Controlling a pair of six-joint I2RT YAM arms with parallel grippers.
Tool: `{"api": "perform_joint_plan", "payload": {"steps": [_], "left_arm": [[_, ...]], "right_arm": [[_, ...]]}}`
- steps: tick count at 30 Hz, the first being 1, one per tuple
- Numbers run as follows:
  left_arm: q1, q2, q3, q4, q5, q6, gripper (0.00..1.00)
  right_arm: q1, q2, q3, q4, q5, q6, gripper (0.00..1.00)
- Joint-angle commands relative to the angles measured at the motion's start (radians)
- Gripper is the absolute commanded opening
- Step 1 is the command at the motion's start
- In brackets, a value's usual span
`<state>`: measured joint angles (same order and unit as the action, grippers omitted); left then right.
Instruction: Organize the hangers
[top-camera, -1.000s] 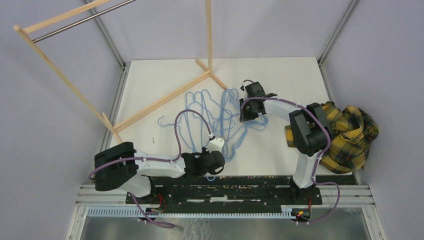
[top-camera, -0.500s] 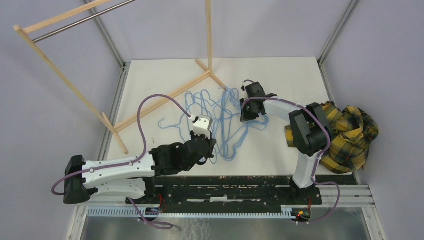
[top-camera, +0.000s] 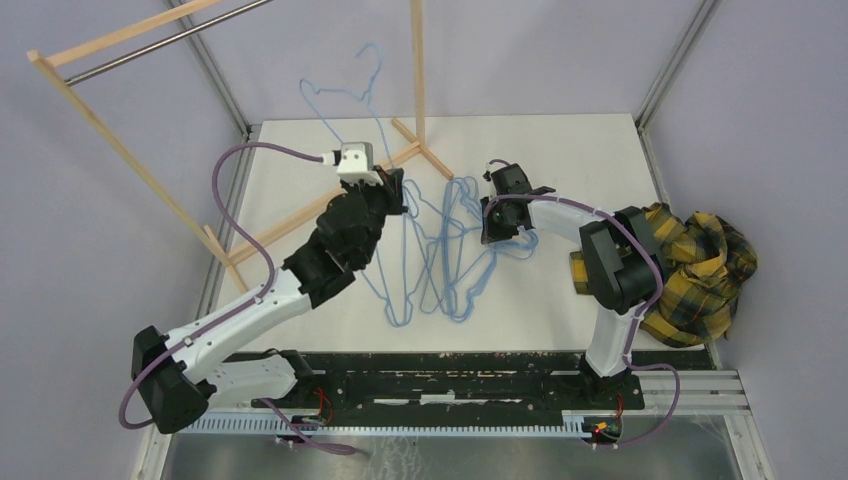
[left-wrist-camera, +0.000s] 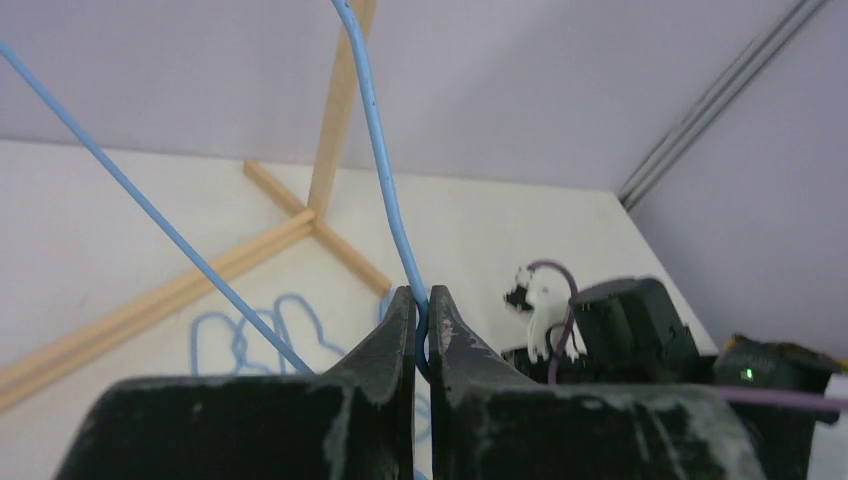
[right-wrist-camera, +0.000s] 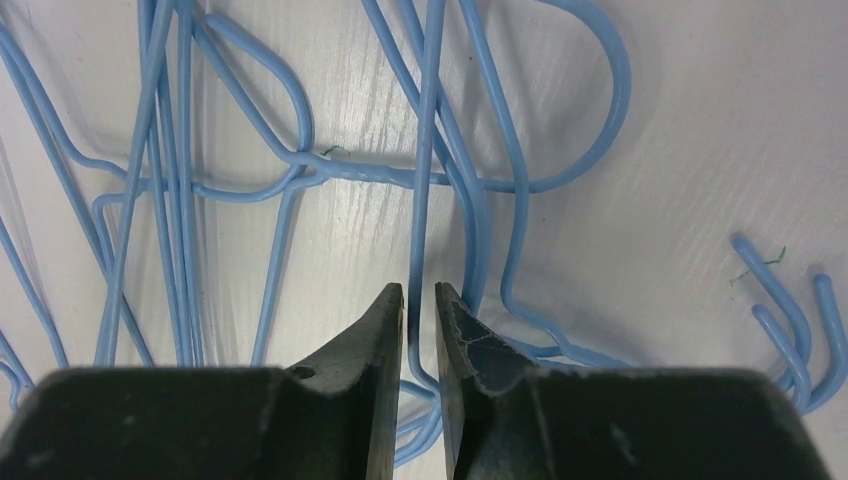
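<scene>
over the far left of the tabletop (top-camera: 580, 150), beside the wooden rack (top-camera: 417, 60), the left gripper (left-wrist-camera: 420, 300) is clamped on one hanger (left-wrist-camera: 383, 170), hook uppermost; the other hangers (right-wrist-camera: 340, 172) lie tangled mid-tabletop, where the right gripper (right-wrist-camera: 418, 292) has its jaws barely apart around a wire; whether it pinches, i cannot tell

The hangers (top-camera: 455, 250) are showing light blue against the white bench (top-camera: 560, 150). The rack (top-camera: 130, 165) is showing pale wood, with a grey rod (top-camera: 170, 40). At the bench's right edge, a cloth (top-camera: 700, 265) is showing yellow-and-dark plaid. Purple cables (top-camera: 216, 180) are running along white-and-black arms (top-camera: 240, 320). The left pincer (left-wrist-camera: 421, 320) and right pincer (right-wrist-camera: 418, 300) are looking black.
</scene>
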<state>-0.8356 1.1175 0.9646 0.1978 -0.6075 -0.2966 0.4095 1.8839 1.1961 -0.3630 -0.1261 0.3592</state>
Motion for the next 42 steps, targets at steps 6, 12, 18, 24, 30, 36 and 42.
{"api": "perform_joint_plan", "payload": {"steps": [6, 12, 18, 24, 30, 36, 42], "left_arm": [[0.156, 0.149, 0.258, 0.253, 0.252, 0.119, 0.03], [0.22, 0.202, 0.326, 0.255, 0.285, 0.1, 0.03], [0.283, 0.241, 0.345, 0.241, 0.303, 0.083, 0.03], [0.32, 0.264, 0.337, 0.242, 0.314, 0.085, 0.03], [0.353, 0.305, 0.389, 0.213, 0.316, 0.091, 0.03], [0.381, 0.359, 0.471, 0.081, 0.282, 0.031, 0.03], [0.382, 0.375, 0.45, 0.02, 0.292, -0.02, 0.03]], "right_arm": [[-0.003, -0.043, 0.099, -0.027, 0.015, -0.009, 0.26], [-0.004, -0.012, 0.131, -0.041, 0.013, -0.02, 0.26], [-0.005, 0.005, 0.157, -0.056, 0.018, -0.034, 0.26], [-0.011, 0.026, 0.19, -0.065, 0.016, -0.037, 0.27], [-0.017, 0.046, 0.21, -0.068, 0.007, -0.038, 0.27], [-0.021, 0.052, 0.197, -0.066, 0.009, -0.043, 0.27], [-0.03, 0.048, 0.171, -0.056, 0.011, -0.043, 0.27]]}}
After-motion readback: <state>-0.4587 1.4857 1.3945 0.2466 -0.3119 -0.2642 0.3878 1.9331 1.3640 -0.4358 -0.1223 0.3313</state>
